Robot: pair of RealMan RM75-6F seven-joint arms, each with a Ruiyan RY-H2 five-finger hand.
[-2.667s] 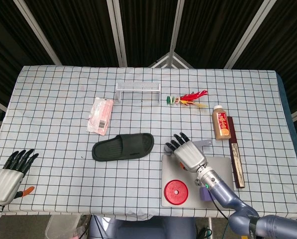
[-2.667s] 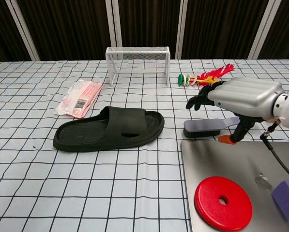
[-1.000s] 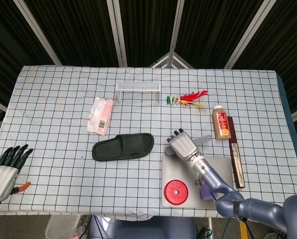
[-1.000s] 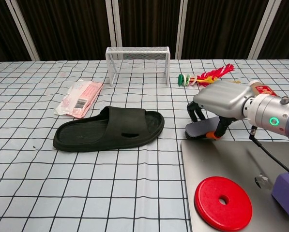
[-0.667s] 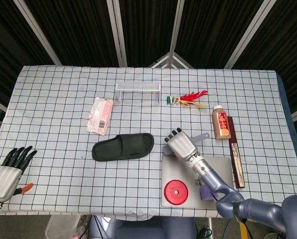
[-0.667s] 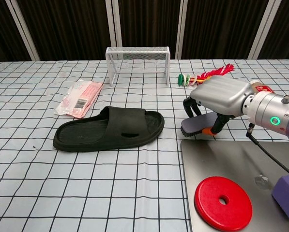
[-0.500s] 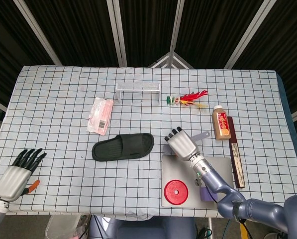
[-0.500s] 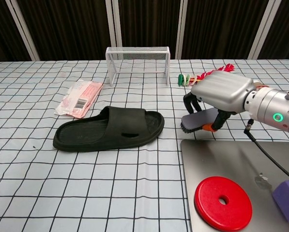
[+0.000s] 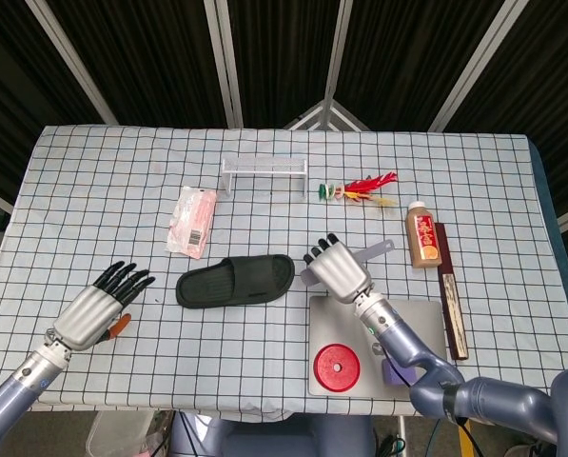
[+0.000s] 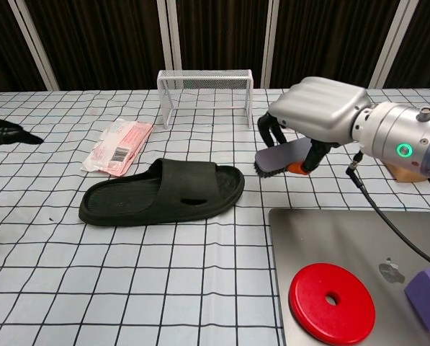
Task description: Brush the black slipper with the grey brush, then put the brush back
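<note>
No readable writing seen, black rubber slipper (image 10: 164, 192) laid lengthwise left to right, grey bristle brush (image 10: 281, 158) clasped in right hand (image 10: 317, 114) beside its toe end, left hand (image 9: 100, 303) held with fingers spread apart.

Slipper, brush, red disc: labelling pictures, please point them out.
slipper (image 10: 164, 191), chest view, strap over the middle.
brush (image 10: 281, 155), chest view, grey back, held by the right hand (image 10: 317, 108).
red disc (image 9: 337, 366), head view, its face.

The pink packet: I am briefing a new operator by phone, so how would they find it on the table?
Start at the white wire goal near the checked table's far edge. Just nearer and to its left, beyond the black slipper's heel, lies the pink packet. It is the only flat pink wrapper, with a white barcode label.
</note>
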